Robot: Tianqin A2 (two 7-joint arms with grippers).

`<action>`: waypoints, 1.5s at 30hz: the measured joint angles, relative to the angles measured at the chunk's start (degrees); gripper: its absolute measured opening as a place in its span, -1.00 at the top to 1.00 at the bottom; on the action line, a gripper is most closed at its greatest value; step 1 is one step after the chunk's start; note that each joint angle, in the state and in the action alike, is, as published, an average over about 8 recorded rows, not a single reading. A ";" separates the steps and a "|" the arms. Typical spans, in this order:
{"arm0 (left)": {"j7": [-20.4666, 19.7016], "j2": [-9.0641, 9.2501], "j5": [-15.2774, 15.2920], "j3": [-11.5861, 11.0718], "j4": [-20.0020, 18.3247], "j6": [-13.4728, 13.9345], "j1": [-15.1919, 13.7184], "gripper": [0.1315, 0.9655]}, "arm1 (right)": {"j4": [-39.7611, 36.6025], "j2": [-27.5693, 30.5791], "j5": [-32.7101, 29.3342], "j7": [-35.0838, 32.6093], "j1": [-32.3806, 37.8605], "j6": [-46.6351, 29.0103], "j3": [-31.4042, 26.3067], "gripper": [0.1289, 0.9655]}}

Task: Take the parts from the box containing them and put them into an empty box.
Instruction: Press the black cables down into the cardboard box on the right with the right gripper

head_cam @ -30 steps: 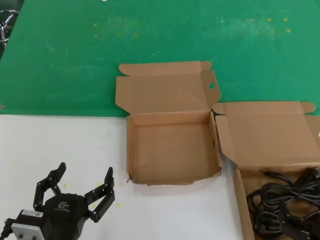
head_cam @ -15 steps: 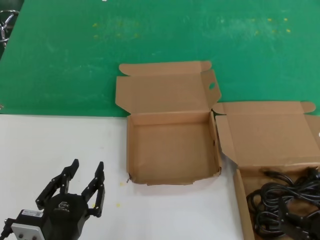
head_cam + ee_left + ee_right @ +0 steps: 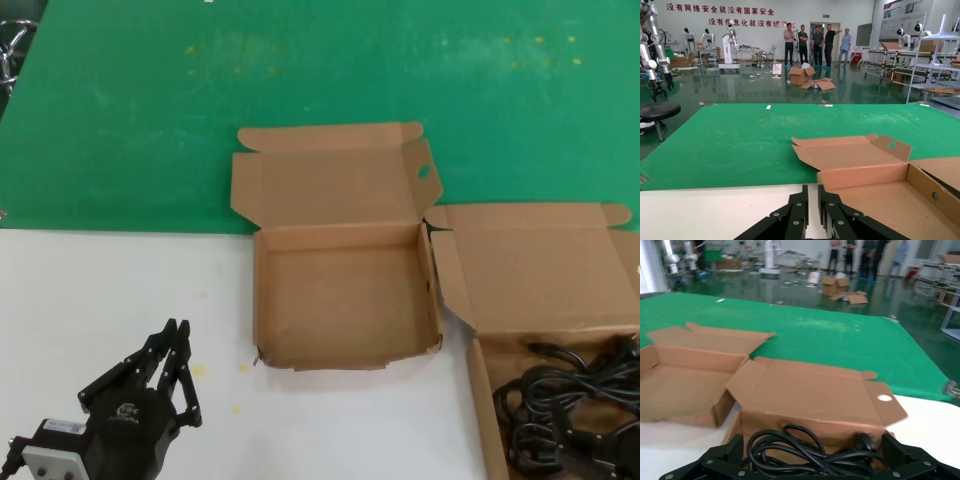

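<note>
Since a second ago the left gripper (image 3: 177, 345) has pinched closed on nothing — parked on white table (image 3: 90, 290) beside the empty box (image 3: 345, 300); right gripper (image 3: 815, 460) spread above the cords (image 3: 570, 400).

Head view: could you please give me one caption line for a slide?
Left end effector shut above the white table, beside the empty box; power cords lie in the right-hand box.

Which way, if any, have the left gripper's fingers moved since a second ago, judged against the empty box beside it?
Yes. The left gripper has closed: its fingers have swung together, the nearer one drawing away from the empty box, while its body stays put.
</note>
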 joint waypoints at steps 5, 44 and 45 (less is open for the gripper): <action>0.00 0.00 0.00 0.00 0.00 0.00 0.00 0.87 | 0.25 7.89 5.76 -2.49 2.73 3.09 -6.43 -1.00; 0.00 0.00 0.00 0.00 0.00 0.00 0.00 0.99 | -9.70 37.60 -14.34 12.06 54.75 -22.59 -53.91 -1.00; 0.00 0.00 0.00 0.00 0.00 0.00 0.00 0.99 | -9.91 37.19 -16.35 12.64 54.67 -24.17 -52.69 -1.00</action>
